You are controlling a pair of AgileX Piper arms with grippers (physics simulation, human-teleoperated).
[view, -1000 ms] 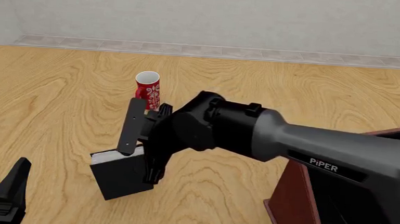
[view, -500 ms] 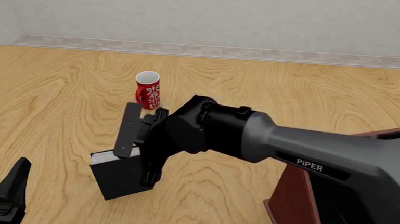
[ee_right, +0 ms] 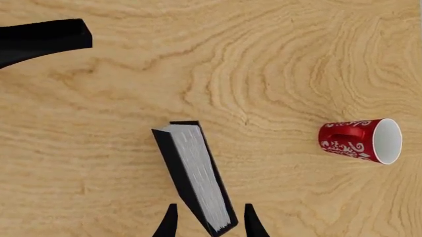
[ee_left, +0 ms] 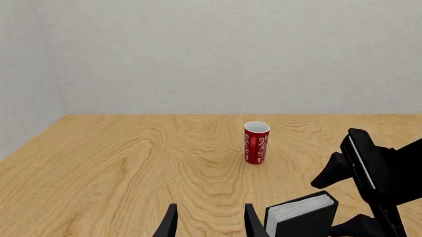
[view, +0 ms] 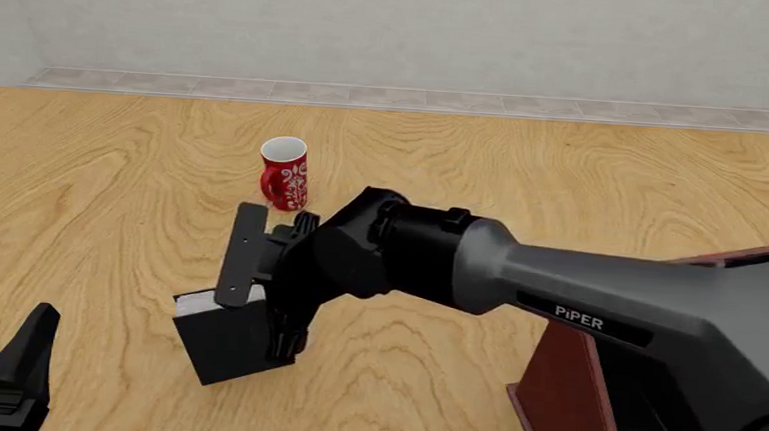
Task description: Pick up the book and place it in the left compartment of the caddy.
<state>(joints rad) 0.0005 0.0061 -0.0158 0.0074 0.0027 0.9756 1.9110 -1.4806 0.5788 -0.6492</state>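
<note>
The book (view: pixel 228 341) stands upright on the table (view: pixel 119 189), white page edge up, near the table's front left. The right gripper (view: pixel 257 286) hangs over it with its jaws apart, one finger on each side of the book's top; in the right wrist view the two fingertips (ee_right: pixel 170 223) flank the book (ee_right: pixel 194 175) with gaps showing, so nothing is gripped.

A red mug (view: pixel 284 173) stands upright behind the book, further from the arms, and apart from it. In the left wrist view the mug (ee_left: pixel 256 142) is seen beyond the book (ee_left: pixel 300 215) and the right gripper (ee_left: pixel 362 173).

The caddy (view: pixel 587 408) sits at the front right, well apart from the book; only its reddish-brown left wall and a bit of black interior show past the right arm (view: pixel 594 288), which crosses above it and hides most of it.

The left gripper (view: pixel 7 373) sits low at the front left corner, near the book but clear of it, its jaws open and empty.
</note>
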